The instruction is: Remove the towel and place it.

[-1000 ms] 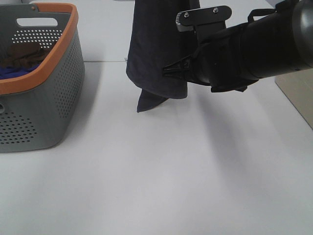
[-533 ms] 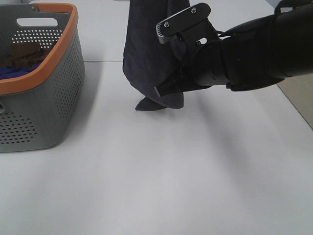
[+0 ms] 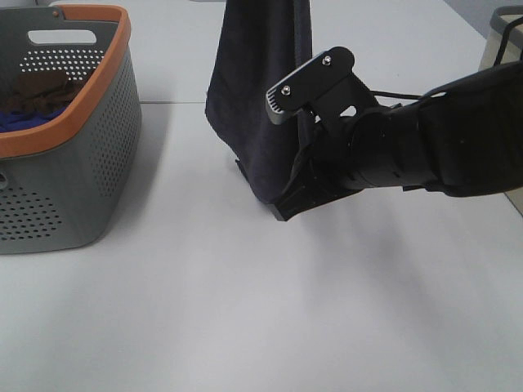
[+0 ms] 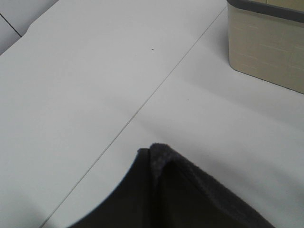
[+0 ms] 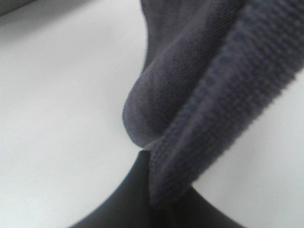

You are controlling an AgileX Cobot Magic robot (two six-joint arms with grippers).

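The towel hangs long-axis vertical. The right end effector is clamped on its lower edge just above the counter, and the left end effector apparently pinches its top.

The right arm stretches in from the right side, black and thick, its wrist bent so the right gripper slants downward, jaws pinched tight on the towel. The left gripper (outside the overhead camera's shot) is likewise clamped, on the towel's edge.
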